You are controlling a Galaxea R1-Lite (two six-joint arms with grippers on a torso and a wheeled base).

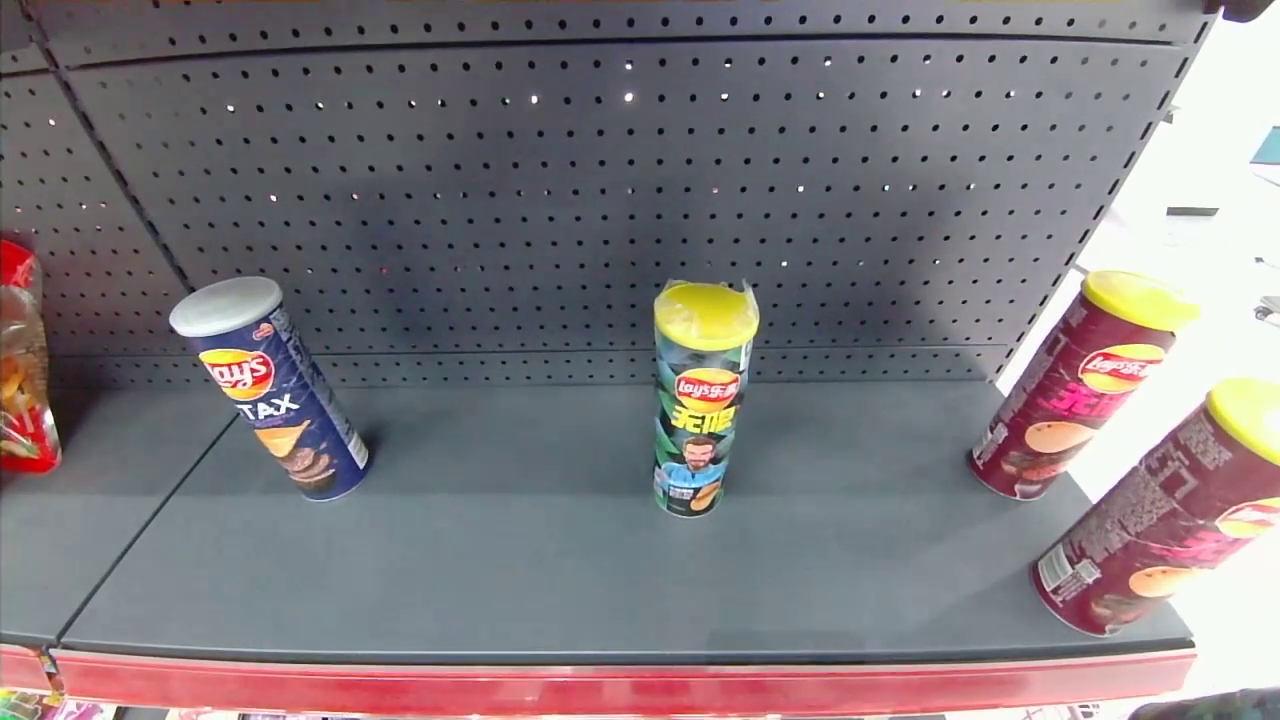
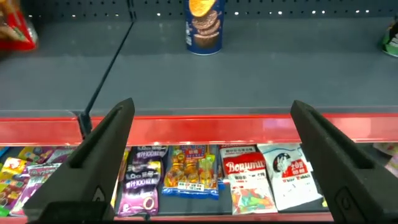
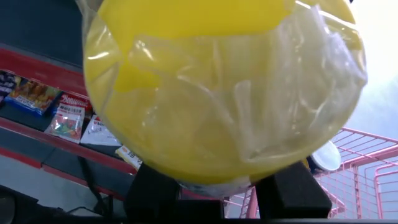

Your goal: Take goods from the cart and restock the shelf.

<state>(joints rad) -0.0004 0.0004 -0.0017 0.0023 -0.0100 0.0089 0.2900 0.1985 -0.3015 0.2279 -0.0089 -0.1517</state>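
Several chip cans stand on the dark shelf (image 1: 560, 580): a blue can (image 1: 270, 390) at the left, a green can (image 1: 702, 400) with a yellow lid in the middle, and two maroon cans (image 1: 1080, 385) (image 1: 1160, 515) with yellow lids at the right end. My right gripper (image 3: 227, 186) is shut on a can with a yellow, plastic-wrapped lid (image 3: 224, 87), which hides most else. The pink wire cart (image 3: 373, 168) lies behind it. My left gripper (image 2: 211, 106) is open and empty, level with the shelf's red front edge (image 2: 205, 127), with the blue can (image 2: 204, 28) farther back.
A red snack bag (image 1: 20, 370) sits at the shelf's far left. Perforated back panel (image 1: 600, 200) closes the shelf behind. Several snack bags (image 2: 205, 177) lie on the lower shelf. Wide bare stretches separate the cans.
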